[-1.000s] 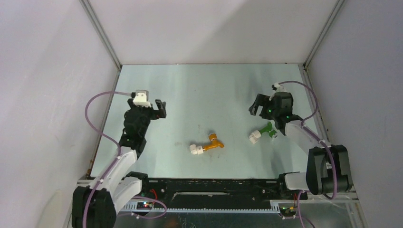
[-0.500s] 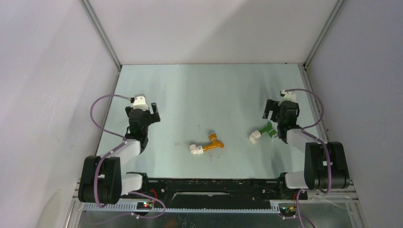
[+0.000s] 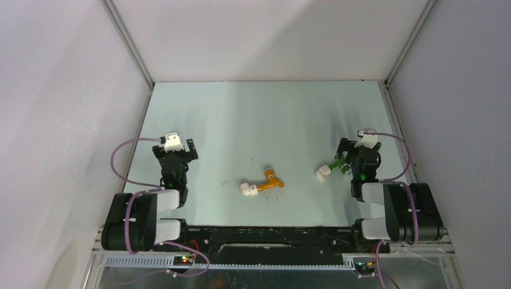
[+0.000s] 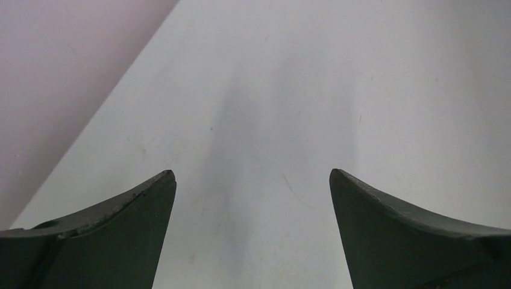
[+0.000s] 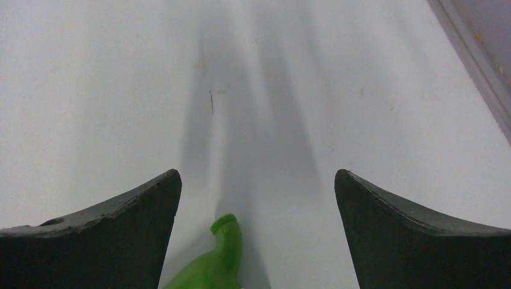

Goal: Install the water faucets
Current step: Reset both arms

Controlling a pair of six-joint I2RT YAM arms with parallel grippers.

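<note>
The orange faucet (image 3: 272,180) lies near the table's middle, with a white fitting (image 3: 247,189) at its left end. The green faucet (image 3: 338,162) lies to its right, with a white fitting (image 3: 322,174) at its lower left end. My left gripper (image 3: 175,149) is open and empty, low over bare table at the left, far from both; the left wrist view (image 4: 253,176) shows only table between its fingers. My right gripper (image 3: 360,149) is open, just right of the green faucet. In the right wrist view (image 5: 258,177) the green faucet's tip (image 5: 224,253) pokes up between the fingers, near the left one, untouched.
Pale enclosure walls stand on three sides, the left wall (image 4: 60,72) close to my left gripper. A metal rail (image 5: 476,54) runs along the table's right edge, close to my right gripper. Both arms are folded back over their bases at the near edge.
Both arms have drawn back toward their bases and dropped lower. The right gripper now sits beside the green faucet. Neither faucet has moved.
</note>
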